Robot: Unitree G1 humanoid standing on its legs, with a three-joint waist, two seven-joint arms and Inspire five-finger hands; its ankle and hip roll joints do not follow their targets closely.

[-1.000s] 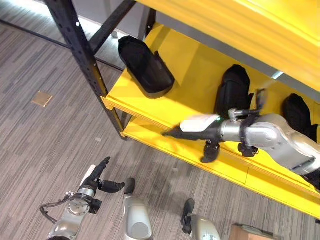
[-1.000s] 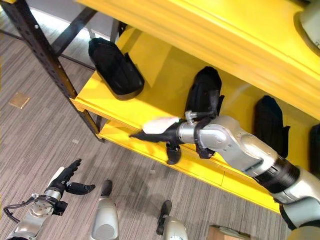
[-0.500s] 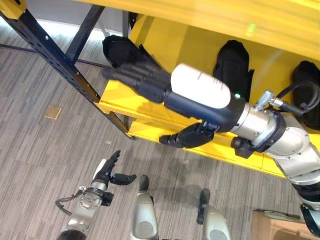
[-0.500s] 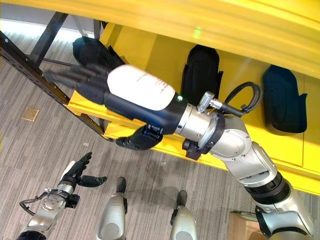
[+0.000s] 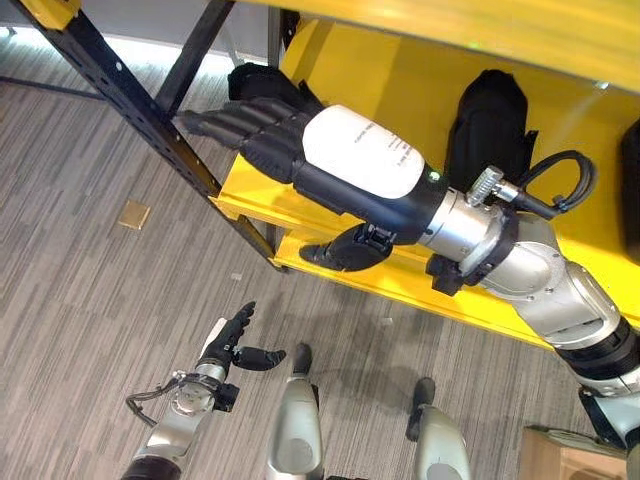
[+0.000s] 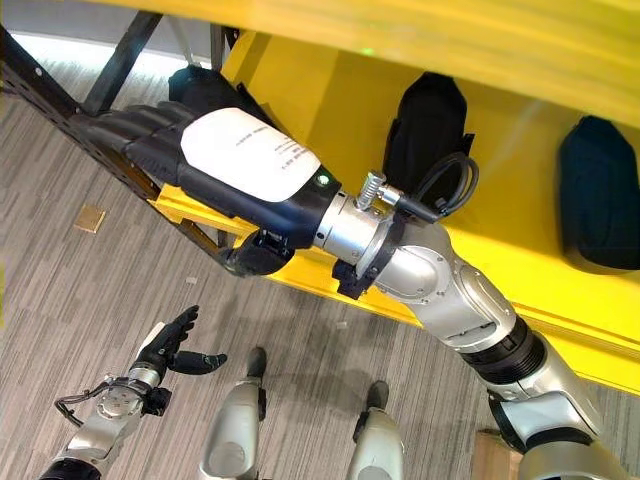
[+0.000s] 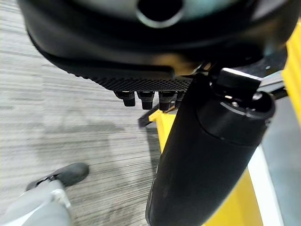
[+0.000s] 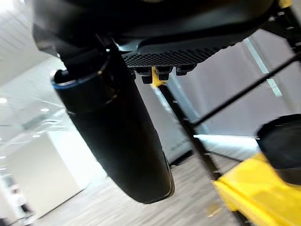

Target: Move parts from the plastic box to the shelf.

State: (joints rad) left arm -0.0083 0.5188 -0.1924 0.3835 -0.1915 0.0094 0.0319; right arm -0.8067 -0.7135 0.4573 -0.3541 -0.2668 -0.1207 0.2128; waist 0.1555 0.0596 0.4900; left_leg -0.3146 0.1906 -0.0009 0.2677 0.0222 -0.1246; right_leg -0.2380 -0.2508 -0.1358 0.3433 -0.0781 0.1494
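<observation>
Reaching across in front of the yellow shelf [image 5: 400,70], the right hand [image 5: 340,170] is flat, fingers straight and pressed together, thumb hanging loose below, nothing in its grasp. Partly hidden behind its fingers, at the shelf's left end, lies one black part [image 5: 262,82]. Two more black parts stand further right on the same shelf, one [image 6: 428,125] in the middle, one [image 6: 598,190] far right. That makes three. Down low on the left, the left hand [image 5: 232,343] hangs over the floor [image 5: 90,300], fingers relaxed and empty.
</observation>
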